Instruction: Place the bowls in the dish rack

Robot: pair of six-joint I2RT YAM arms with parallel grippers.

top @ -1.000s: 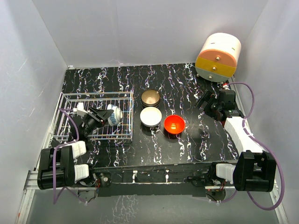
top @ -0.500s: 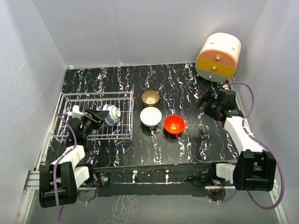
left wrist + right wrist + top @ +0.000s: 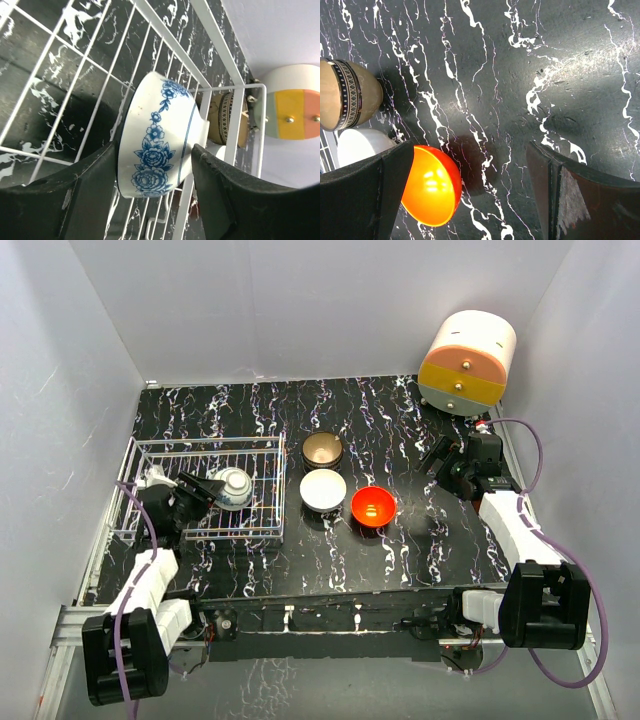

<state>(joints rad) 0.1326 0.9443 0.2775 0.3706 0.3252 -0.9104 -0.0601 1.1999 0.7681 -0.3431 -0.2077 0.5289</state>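
— What's changed just now?

— The left gripper (image 3: 205,488) has drawn back toward the left edge of the counter (image 3: 400,560) and taken the blue-and-white floral bowl (image 3: 233,486) with it. A second ago the bowl was tipped with its base facing the counter's middle. Now it sits deeper inside the dish rack (image 3: 205,443) with its base turned up.

— Has it let go?

— Not as far as I can see. In the wrist view both fingers (image 3: 75,200) press against the bowl's sides, so I'd call it grasped (low over the wires, maybe resting on them, I can't tell which).

— So that's the first bowl nearly loaded?

— I'd judge so. It only needs releasing.

— Anything else in the rack?

— No other bowl that I can make out. Three wait on the open counter just beside the rack's right end: the brown-and-gold bowl (image 3: 322,449) farthest back, the white bowl (image 3: 323,489) in front of it, and the red-orange bowl (image 3: 373,506) just to the right of the white one. All three are empty. I can't find a black one.

— And the other arm?

— The right gripper (image 3: 445,462) hangs near the right edge with its jaws spread wide, holding nothing. The drawer cabinet (image 3: 467,362) sits behind it in the far right corner.
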